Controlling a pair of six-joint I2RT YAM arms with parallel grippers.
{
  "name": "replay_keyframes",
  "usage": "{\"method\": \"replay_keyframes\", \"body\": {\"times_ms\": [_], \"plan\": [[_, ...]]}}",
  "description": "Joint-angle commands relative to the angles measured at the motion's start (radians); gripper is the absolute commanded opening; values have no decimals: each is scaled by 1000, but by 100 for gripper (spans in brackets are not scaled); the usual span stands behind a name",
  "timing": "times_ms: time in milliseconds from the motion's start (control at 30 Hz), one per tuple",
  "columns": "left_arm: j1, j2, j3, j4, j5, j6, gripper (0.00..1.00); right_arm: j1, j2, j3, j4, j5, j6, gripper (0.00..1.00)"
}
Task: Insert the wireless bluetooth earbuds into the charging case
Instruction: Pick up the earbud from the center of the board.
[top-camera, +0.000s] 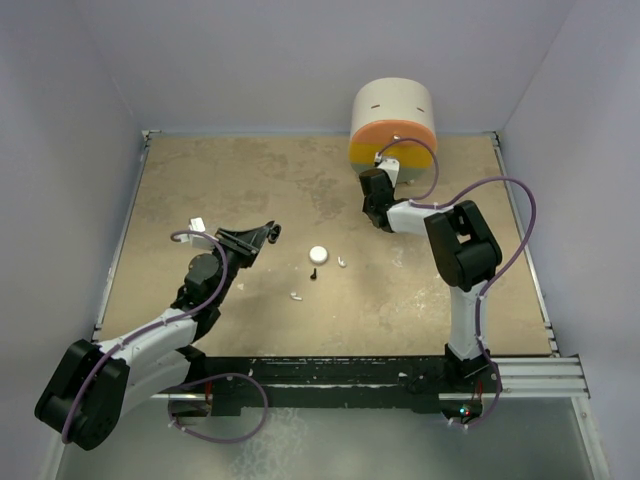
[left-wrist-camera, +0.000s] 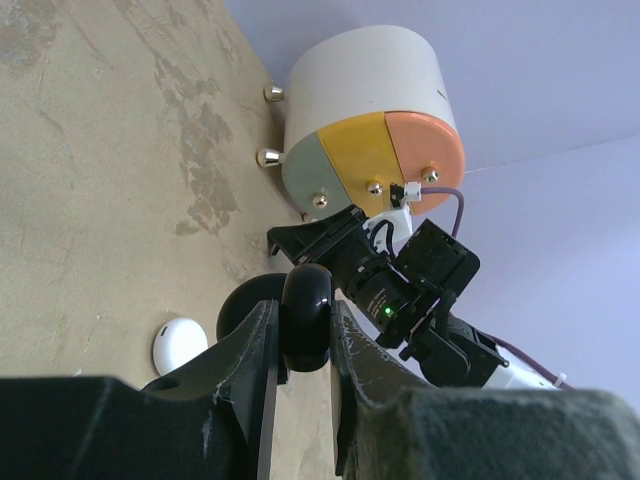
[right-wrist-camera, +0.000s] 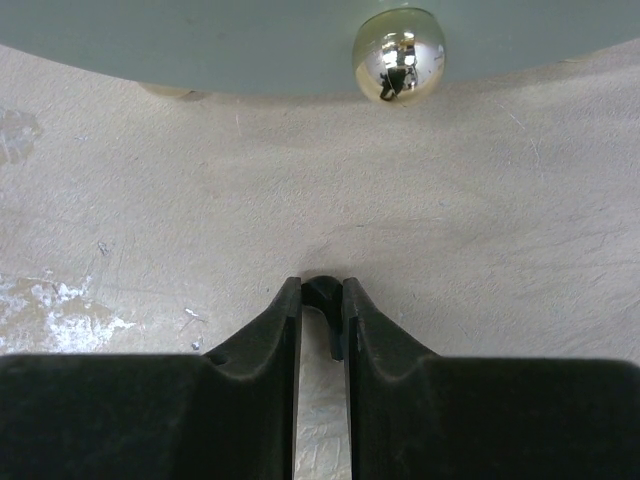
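My left gripper (left-wrist-camera: 303, 318) is shut on a glossy black round charging case (left-wrist-camera: 306, 300), held on edge above the table; a second black round part (left-wrist-camera: 245, 305) shows just behind it. In the top view this gripper (top-camera: 266, 233) hangs left of a white round case (top-camera: 318, 254), which also shows as the white round case (left-wrist-camera: 180, 345) in the left wrist view. My right gripper (right-wrist-camera: 322, 287) is shut on a tiny black earbud (right-wrist-camera: 327, 305) with a short stem, low over the table. Two white earbuds (top-camera: 343, 262) (top-camera: 297, 296) and one black earbud (top-camera: 313, 273) lie near the white case.
A round white drum (top-camera: 392, 120) with an orange, yellow and green face and chrome knobs (right-wrist-camera: 398, 55) stands at the back, right in front of my right gripper (top-camera: 376, 216). Pale walls enclose the table on three sides. The right arm (left-wrist-camera: 420, 290) fills the space beyond the held case.
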Motion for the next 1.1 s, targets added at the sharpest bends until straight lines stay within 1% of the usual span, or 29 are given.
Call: {"method": "replay_keyframes", "body": {"times_ms": [0, 67, 267, 400, 667, 767, 900, 1067], "plan": [[7, -20, 0, 31, -9, 6, 0, -3, 32, -10, -94, 0, 16, 3], [7, -21, 0, 31, -9, 5, 0, -3, 24, -22, -93, 6, 12, 0], [7, -21, 1, 30, -7, 5, 0, 29, -53, -121, -6, -18, 6, 0], [6, -13, 0, 35, -4, 5, 0, 61, -95, -164, 11, -44, 15, 0], [7, -20, -2, 34, -4, 2, 0, 124, -94, -200, 13, -72, 51, 0], [7, -24, -4, 31, -4, 2, 0, 132, -91, -207, 20, -80, 59, 4], [6, -31, -4, 26, -6, 3, 0, 135, -82, -202, 9, -81, 59, 15], [7, -36, -5, 21, -7, 6, 0, 134, -71, -190, 1, -97, 54, 24]]}}
